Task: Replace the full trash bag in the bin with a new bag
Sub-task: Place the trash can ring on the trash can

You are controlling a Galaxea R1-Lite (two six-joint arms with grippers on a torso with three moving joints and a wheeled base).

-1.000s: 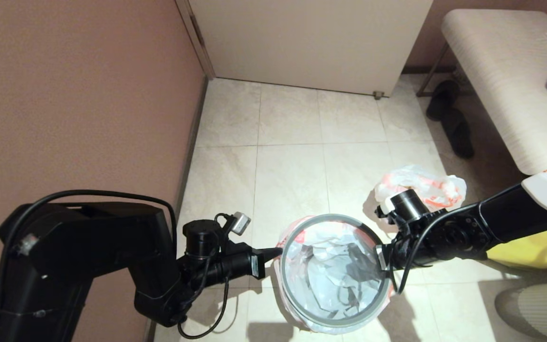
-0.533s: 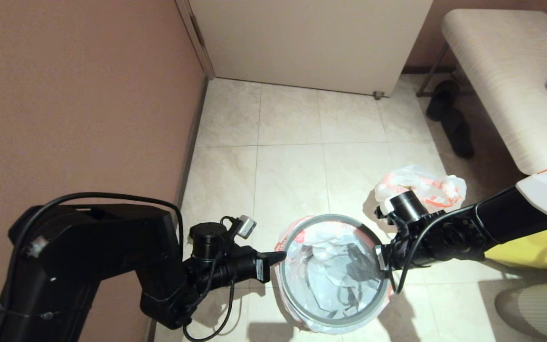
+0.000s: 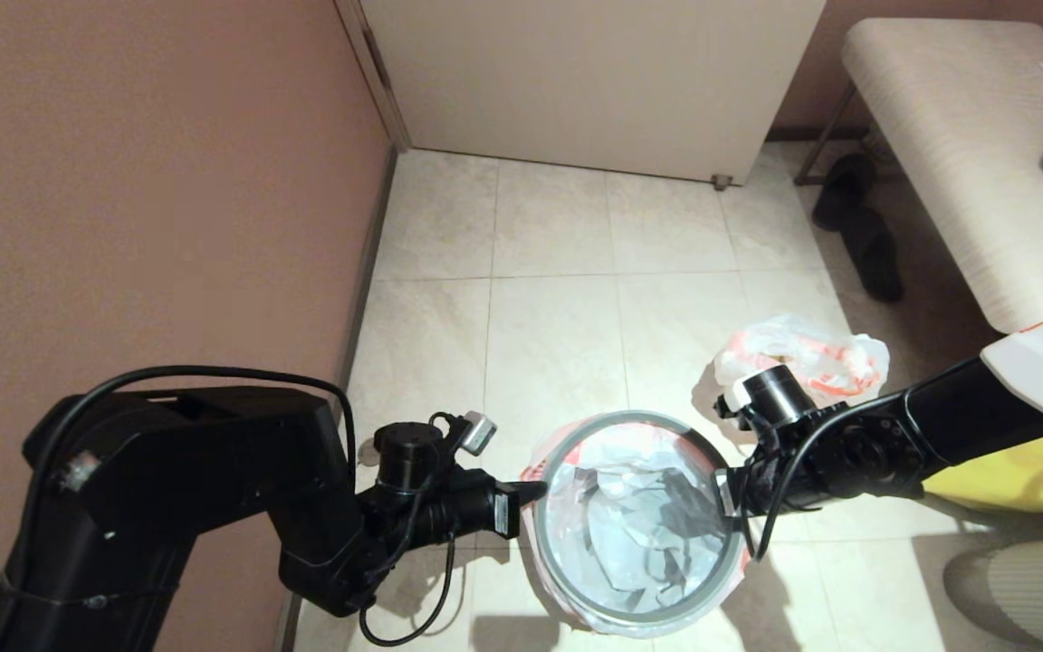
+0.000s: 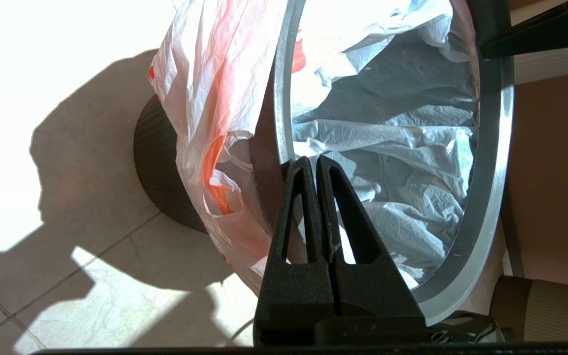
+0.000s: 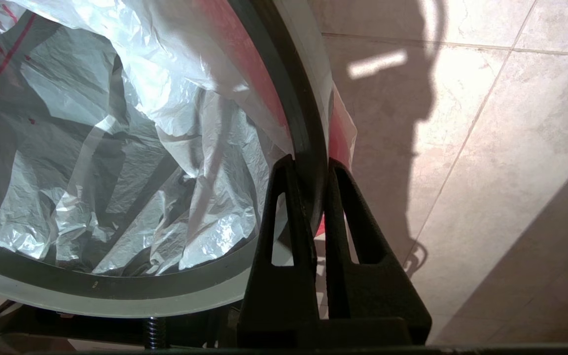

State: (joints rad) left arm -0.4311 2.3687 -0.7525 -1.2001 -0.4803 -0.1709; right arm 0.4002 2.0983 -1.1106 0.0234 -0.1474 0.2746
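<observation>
The bin (image 4: 153, 162) stands on the floor between my arms, lined with the new bag (image 3: 630, 534), whose orange-printed mouth is folded out over the wall. The grey hoop rim (image 3: 637, 418) lies over the bag at the bin's top. My right gripper (image 3: 728, 493) is shut on the hoop's right side, one finger inside and one outside (image 5: 309, 165). At the hoop's left side my left gripper (image 3: 535, 490) is shut with nothing between its fingers, its tips (image 4: 312, 160) against the hoop's inner edge. The full trash bag (image 3: 802, 358) sits on the floor behind my right wrist.
A brown wall (image 3: 150, 199) runs close along the left. A door (image 3: 594, 81) closes the far end. A padded bench (image 3: 965, 154) stands at the right with black slippers (image 3: 861, 231) beside it. A yellow bag (image 3: 1001, 471) lies under my right arm.
My left arm has shifted a little to the right while its tips stay at the hoop's left side. The right gripper and the hoop have hardly moved.
</observation>
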